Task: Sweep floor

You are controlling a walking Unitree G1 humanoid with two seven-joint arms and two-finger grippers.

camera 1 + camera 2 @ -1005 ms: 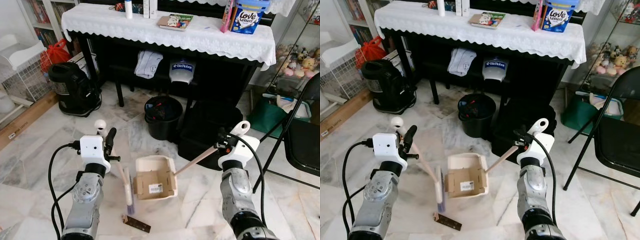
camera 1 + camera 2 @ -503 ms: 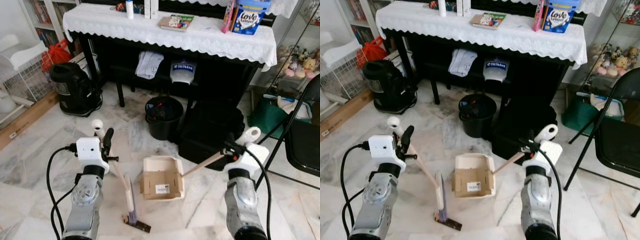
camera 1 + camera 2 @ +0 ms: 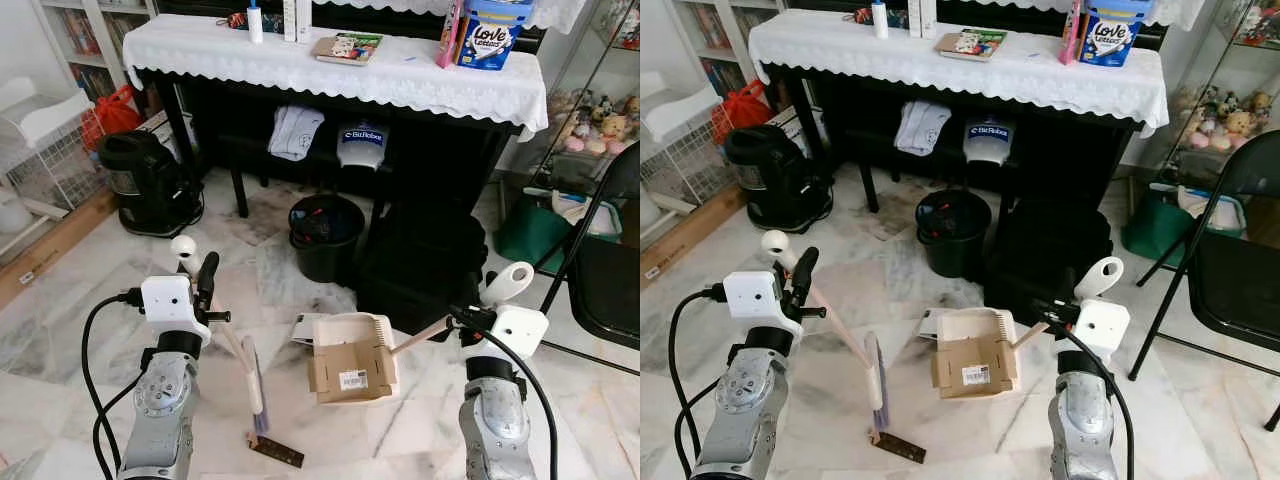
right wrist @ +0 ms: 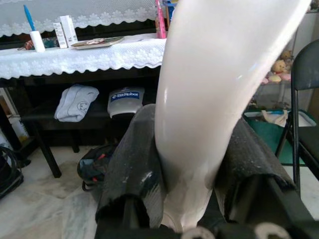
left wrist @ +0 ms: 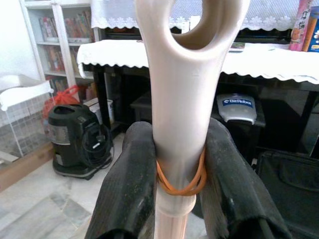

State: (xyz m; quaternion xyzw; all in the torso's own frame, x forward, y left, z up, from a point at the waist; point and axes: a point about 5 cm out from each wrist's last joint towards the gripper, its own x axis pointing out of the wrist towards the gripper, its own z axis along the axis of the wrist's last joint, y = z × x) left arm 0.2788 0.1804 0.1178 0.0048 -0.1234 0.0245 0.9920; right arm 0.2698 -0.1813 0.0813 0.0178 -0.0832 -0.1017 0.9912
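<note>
"Love" reads on the blue carton [image 3: 1108, 31] on the white-clothed table; "BitRobot" on the grey pouch [image 3: 362, 140] beyond the dustpan

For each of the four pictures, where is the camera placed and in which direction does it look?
Left eye view: on the head, looking forward and down at the marble floor; both silver arms show, with the cream dustpan.
Right eye view: its stereo twin, same scene, with the cream brush.
Left wrist view: along the left gripper, shut on the brush handle, toward the black vacuum cleaner.
Right wrist view: along the right gripper, shut on the dustpan handle.
All share the white lace tablecloth.
</note>
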